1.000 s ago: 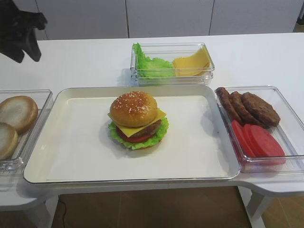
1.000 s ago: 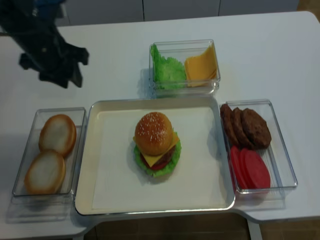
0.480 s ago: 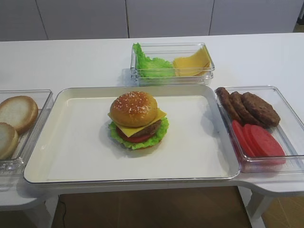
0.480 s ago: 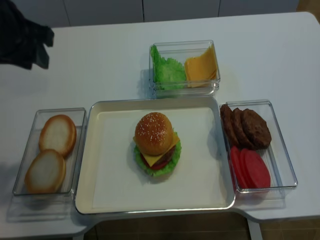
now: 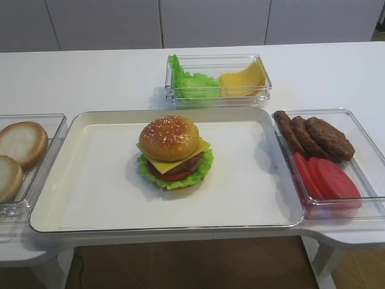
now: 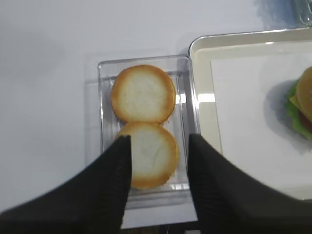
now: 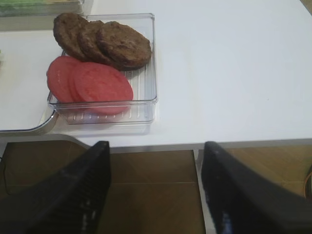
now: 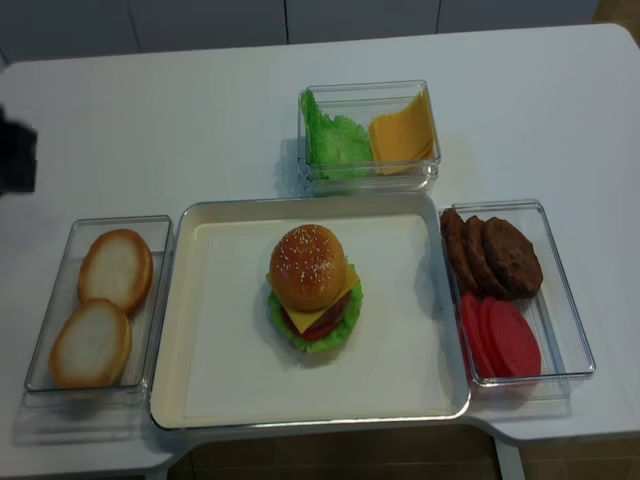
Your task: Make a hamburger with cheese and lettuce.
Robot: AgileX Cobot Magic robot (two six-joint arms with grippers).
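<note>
White tabletop (image 5: 90, 78) fills the scene, with pale cabinet fronts behind its far edge.

Left gripper (image 6: 158, 183) hangs above the table's left end, its two black fingers (image 6: 114, 190) spread apart with nothing between them; beneath it sits a clear bin (image 6: 105, 102) holding two pale bun halves (image 6: 144, 95), one behind the other. Right gripper (image 7: 153, 187) hangs past the table's front right corner, above the brown floor, its fingers (image 7: 80, 195) also parted and empty. Just ahead of it on the table is a clear bin (image 7: 146, 63) with three brown patties (image 7: 124, 44) at the back and overlapping red tomato slices (image 7: 92, 80) at the front.

Between the two bins, along the front edge, lies a cream tray (image 5: 96, 192). The hamburger (image 5: 174, 152) stands upright near the tray's middle, topped by its sesame bun. The cheese (image 5: 161, 165) shows as a yellow square under the bun, corners overhanging the patty. The lettuce (image 5: 204, 164) frills out around the base, beneath the tomato.

Behind the tray's far edge, a clear bin (image 5: 218, 99) holds loose lettuce leaves (image 5: 191, 83) on its left and stacked cheese slices (image 5: 243, 79) on its right.
</note>
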